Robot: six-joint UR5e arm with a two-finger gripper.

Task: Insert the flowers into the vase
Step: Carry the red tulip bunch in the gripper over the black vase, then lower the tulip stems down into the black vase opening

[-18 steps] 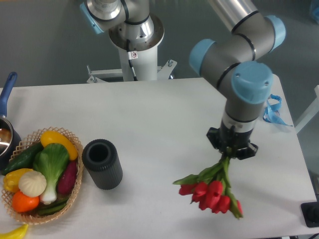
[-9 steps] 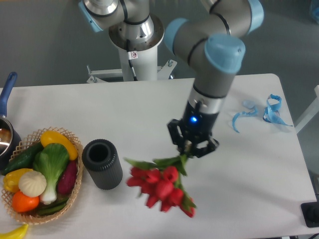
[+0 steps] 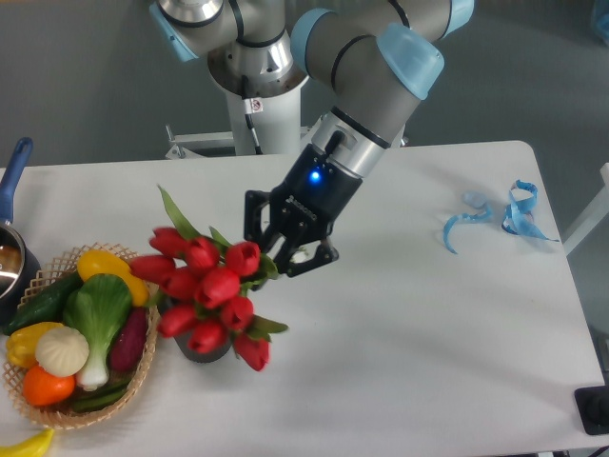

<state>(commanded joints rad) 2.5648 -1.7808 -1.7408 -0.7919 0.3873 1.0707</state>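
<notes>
Nearest to us, at the left front of the white counter (image 3: 428,362), we see a woven wicker basket (image 3: 143,367) filled with smooth, plastic-looking vegetables: a green bok choy (image 3: 95,309), a yellow pepper (image 3: 112,269), an orange piece and a white garlic-like bulb.

Just beside the basket stands the vase (image 3: 198,345). Only its dark lower part shows, because the flowers (image 3: 214,290) hang in front of it and cover its mouth. The flowers are a bunch of red tulips with glossy rounded heads, and one long green leaf points up and to the left. The heads point toward us and the stems run back to the hand (image 3: 290,238), so the bunch lies tilted, not upright.

The hand pinches the stems between its black fingers. We judge that the carrying is nearly done, but the inserting is not: the stems are not in the mouth yet. What is left is to turn the bunch stems-down, lower it and release.

Farther right, a thin curled blue ribbon (image 3: 504,214) lies on the counter. At the far left edge we see the blue handle of a pot (image 3: 11,176).
</notes>
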